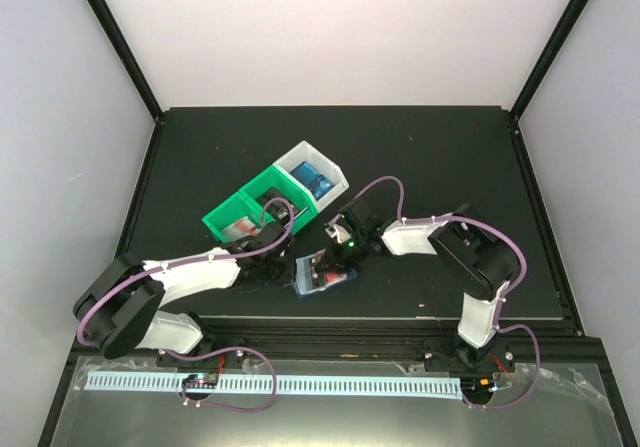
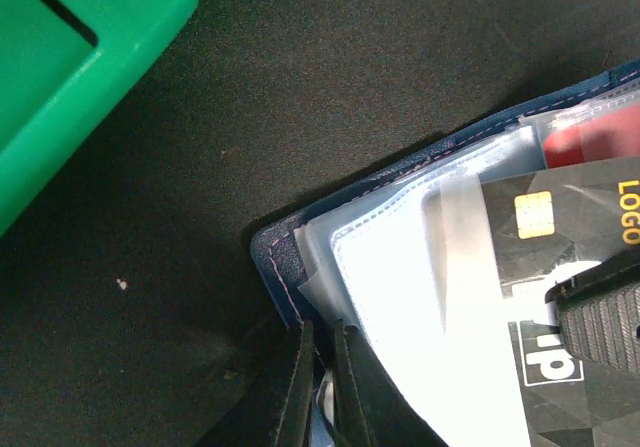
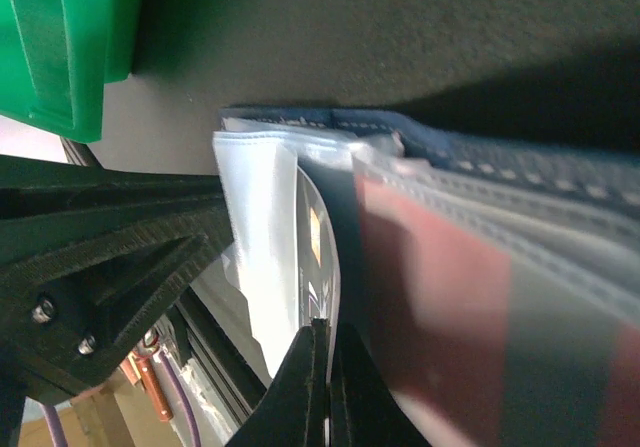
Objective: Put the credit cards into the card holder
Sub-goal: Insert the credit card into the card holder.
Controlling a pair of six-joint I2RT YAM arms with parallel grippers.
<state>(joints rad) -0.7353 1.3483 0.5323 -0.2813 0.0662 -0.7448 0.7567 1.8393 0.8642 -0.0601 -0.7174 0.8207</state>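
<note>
Card holder [image 1: 322, 273] lies open near the table's [image 1: 430, 157] front edge, just beside the green bin [image 1: 248, 205]. We see left gripper [image 2: 322, 335] pinching a clear sleeve [image 2: 395, 267], right gripper [image 3: 325, 339] clamped on the black card [image 2: 560, 232]. Bare table runs right and rearward.
</note>
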